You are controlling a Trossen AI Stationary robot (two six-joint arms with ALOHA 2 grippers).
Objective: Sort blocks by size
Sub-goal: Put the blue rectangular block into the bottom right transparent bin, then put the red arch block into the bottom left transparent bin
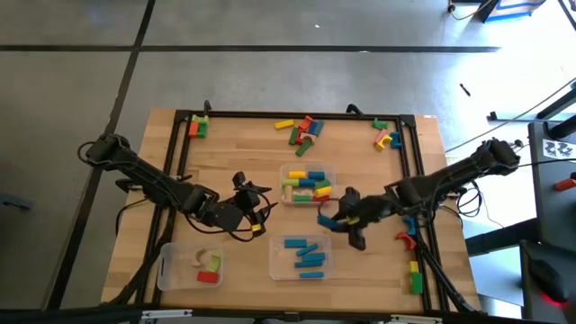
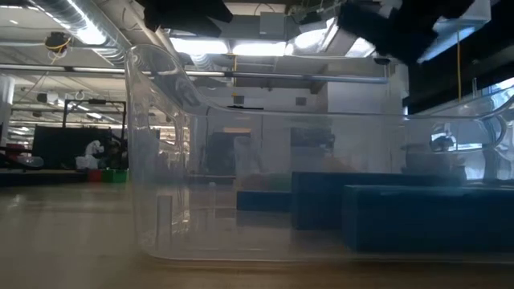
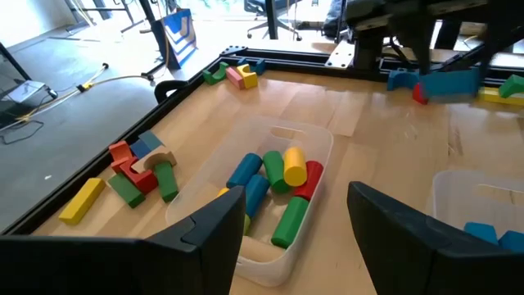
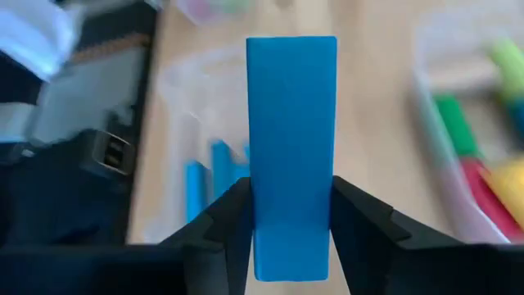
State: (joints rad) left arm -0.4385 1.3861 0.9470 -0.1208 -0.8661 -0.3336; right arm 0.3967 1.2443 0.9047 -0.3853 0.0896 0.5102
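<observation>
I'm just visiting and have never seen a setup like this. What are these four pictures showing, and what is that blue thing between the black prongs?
It is a robot with two dark arms at a wooden table, each ending in a two-finger gripper. One picture looks straight down from above, one looks level from the tabletop through a clear tray, and two come from cameras on the wrists. Painted wooden blocks lie in piles near the table's edges, and three clear trays hold some already sorted. The right gripper is shut on a blue block, above the table near the tray of blue blocks. The left gripper is open and empty, facing the tray of mixed blocks.
</observation>
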